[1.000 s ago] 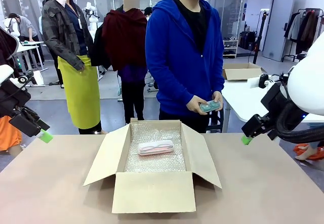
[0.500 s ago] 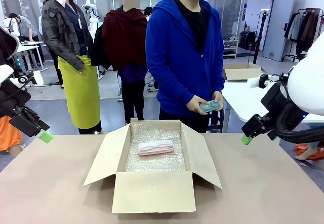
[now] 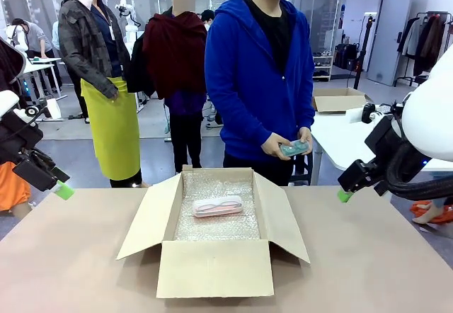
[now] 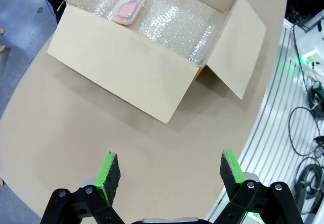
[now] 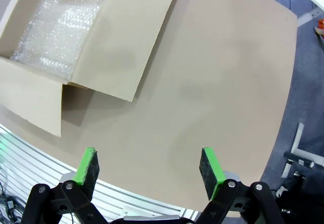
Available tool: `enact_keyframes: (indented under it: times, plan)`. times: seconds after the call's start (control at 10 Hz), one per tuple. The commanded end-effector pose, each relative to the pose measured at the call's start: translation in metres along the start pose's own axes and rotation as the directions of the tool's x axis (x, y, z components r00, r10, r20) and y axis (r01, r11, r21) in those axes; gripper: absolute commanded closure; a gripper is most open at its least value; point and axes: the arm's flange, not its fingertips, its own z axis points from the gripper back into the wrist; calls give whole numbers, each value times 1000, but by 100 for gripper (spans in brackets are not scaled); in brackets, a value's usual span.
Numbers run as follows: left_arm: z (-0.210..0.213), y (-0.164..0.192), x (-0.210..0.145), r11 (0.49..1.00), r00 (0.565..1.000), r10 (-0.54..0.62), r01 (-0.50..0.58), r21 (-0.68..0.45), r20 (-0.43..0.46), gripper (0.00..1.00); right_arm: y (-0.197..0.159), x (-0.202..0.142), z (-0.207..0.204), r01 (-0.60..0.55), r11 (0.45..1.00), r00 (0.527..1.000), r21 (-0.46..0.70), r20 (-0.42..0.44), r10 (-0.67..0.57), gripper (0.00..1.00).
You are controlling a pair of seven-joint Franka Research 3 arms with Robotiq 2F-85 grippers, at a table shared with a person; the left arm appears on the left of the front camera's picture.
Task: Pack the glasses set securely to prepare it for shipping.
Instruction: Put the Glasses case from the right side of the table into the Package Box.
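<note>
The glasses set is split between two places, with one case in the box and the other held off the surface. At the left, the left gripper (image 4: 169, 169) hangs above the tan surface (image 3: 71, 256), its green pads spread wide with nothing between them. In the middle stands an open brown cardboard box (image 3: 214, 269) with its flaps folded outward and its floor lined with clear bubble wrap (image 3: 205, 228). The pale pink flat case with a translucent lid (image 3: 217, 206) lies flat on the wrap, nearer the far wall. Behind the box, a person in a blue hooded jacket (image 3: 258, 79) holds the mint green flat case (image 3: 293, 148) in both hands (image 3: 273, 145), beyond the surface's far edge. At the right, the right gripper (image 5: 148, 165) hangs above the surface, pads wide and empty, well apart from the box.
</note>
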Motion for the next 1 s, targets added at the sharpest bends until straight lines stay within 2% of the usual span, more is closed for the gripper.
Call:
enact_keyframes:
  times: [0.0,0.9]
  plan:
    - [3,1,-1,999,1000,-18,19,-26,21,0,1,1,-1,11,1000,1000,-1,4,-11,0]
    - [3,1,-1,999,1000,-18,19,-26,21,0,1,1,-1,11,1000,1000,-1,4,-11,0]
